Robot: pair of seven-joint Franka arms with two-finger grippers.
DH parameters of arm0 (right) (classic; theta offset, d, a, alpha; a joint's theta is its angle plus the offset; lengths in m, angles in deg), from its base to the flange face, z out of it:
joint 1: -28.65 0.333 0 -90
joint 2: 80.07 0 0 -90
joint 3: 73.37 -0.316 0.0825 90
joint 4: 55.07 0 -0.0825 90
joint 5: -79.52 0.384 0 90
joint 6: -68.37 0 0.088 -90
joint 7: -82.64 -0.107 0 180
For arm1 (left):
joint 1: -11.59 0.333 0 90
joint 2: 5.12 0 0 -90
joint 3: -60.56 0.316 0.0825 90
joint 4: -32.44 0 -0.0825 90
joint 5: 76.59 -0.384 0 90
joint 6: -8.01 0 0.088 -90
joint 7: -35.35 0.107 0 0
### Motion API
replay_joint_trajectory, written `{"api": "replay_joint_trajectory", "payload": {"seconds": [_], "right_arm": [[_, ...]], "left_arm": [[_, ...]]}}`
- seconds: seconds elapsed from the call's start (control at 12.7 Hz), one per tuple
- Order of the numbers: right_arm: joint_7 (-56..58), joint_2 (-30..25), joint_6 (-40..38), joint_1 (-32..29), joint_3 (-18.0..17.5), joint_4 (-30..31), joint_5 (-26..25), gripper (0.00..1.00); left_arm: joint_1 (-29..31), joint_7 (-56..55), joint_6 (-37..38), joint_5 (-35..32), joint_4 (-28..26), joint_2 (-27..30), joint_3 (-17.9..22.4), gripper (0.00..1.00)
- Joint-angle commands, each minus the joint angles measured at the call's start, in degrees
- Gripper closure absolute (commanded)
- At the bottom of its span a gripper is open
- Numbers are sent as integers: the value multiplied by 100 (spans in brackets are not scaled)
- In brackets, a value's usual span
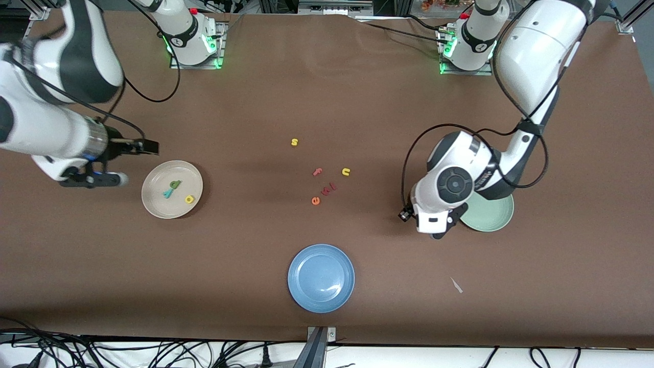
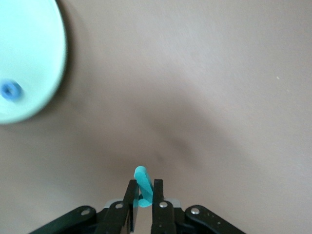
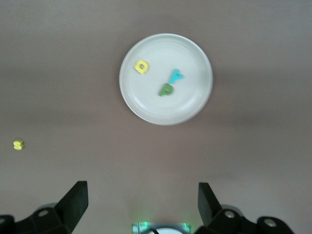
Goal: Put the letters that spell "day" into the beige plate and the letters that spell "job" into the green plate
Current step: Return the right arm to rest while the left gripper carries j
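Blue plate sits nearest the camera, close to the worktop's front edge, mid-length, with nothing in it; it has no part in the task. Loose letters lie mid-worktop: yellow s, pink f, yellow u, orange-red e, plus two reddish pieces beside the e.

Beige plate, toward the right arm's end, already holds the green d, teal y and yellow a, so "day" looks finished. Right gripper hangs above the worktop beside that plate, fingers spread wide, holding nothing; this arm is moving.

Green plate, toward the left arm's end, is half hidden under the left arm; the blue o lies in it. Left gripper hovers just off the plate's rim, fingers clamped on the teal j, pinched upright for a clean drop. Judgement: it needs to shift over the plate before letting go; release here would miss.
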Motion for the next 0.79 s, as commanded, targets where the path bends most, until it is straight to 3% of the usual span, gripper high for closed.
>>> {"api": "replay_joint_trajectory", "payload": {"seconds": [0.0, 0.24, 0.39, 0.71], "right_arm": [[144, -164, -676, -115, -16, -456, -321, 0], [503, -350, -695, -177, 10, -421, -182, 0], [584, -341, -582, -168, 237, -412, 239, 0], [593, -341, -555, -98, 256, -421, 188, 0]], "left_arm": [[385, 1132, 308, 82, -180, 242, -19, 100], [657, 1774, 457, 65, -198, 251, -10, 100], [964, 2442, 747, 65, -215, 277, -10, 100], [1632, 3541, 836, 56, -487, 286, -19, 100]]}}
